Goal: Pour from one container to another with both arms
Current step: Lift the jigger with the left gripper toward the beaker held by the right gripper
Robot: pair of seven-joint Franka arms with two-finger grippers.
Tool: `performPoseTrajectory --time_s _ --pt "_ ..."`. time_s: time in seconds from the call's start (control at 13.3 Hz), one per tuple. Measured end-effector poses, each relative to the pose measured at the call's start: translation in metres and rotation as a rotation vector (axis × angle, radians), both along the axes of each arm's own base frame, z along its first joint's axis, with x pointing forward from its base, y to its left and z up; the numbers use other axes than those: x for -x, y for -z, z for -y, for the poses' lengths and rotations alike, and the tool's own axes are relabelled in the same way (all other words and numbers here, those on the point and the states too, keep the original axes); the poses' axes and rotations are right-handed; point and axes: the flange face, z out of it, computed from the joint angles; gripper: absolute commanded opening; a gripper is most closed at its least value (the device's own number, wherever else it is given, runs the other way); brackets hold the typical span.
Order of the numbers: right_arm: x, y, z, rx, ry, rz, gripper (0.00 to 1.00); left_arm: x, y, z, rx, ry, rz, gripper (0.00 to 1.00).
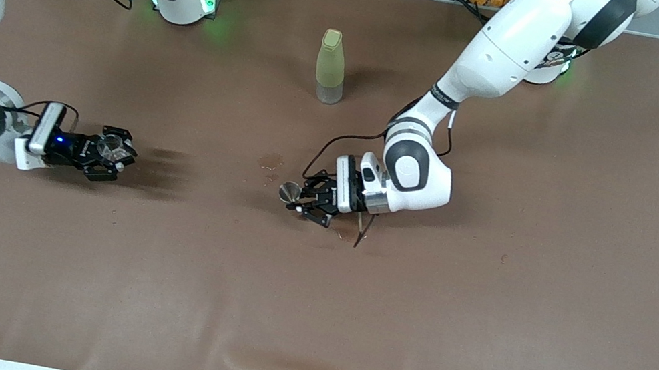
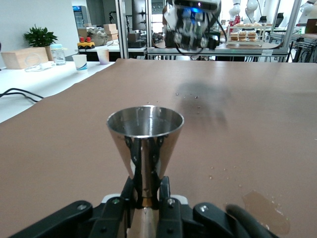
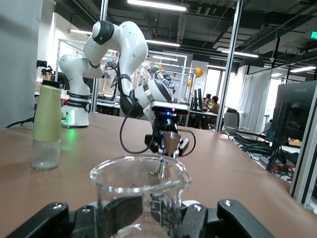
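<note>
A small silver jigger (image 1: 289, 191) (image 2: 145, 144) is held by its narrow waist in my left gripper (image 1: 304, 199) (image 2: 147, 201), which is shut on it low over the middle of the table, mouth up. The tiny clear glass cup (image 1: 111, 145) (image 3: 140, 191) sits between the fingers of my right gripper (image 1: 116, 154) (image 3: 141, 215), shut on it low over the table toward the right arm's end. The two grippers face each other, well apart. Each wrist view shows the other arm's gripper far off: the right gripper (image 2: 190, 25) and the left gripper (image 3: 167, 141).
A tall pale yellow-green bottle (image 1: 330, 66) (image 3: 46, 126) stands upright farther from the front camera than the jigger. Wet spots (image 1: 270, 163) (image 2: 258, 210) mark the brown table cover (image 1: 416, 309) beside the left gripper. A loose cable (image 1: 361, 235) hangs under the left wrist.
</note>
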Motion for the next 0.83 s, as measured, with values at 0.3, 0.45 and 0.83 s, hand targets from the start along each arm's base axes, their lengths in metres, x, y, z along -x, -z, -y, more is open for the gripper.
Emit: performPoseTrajectory --time_s 0.3,0.45,0.83 --pt "0.007 -0.086 -0.007 0.022 -0.024 0.043 0.0 0.012 0.001 0.022 0.019 -0.005 -0.012 0.0" --pt "0.011 -0.13 -0.011 0.03 -0.043 0.029 0.0 0.016 -0.002 0.032 0.032 -0.007 -0.014 0.0" --pt "0.027 -0.178 -0.027 0.051 -0.065 -0.015 0.0 0.018 -0.008 0.04 0.033 -0.01 -0.005 0.0"
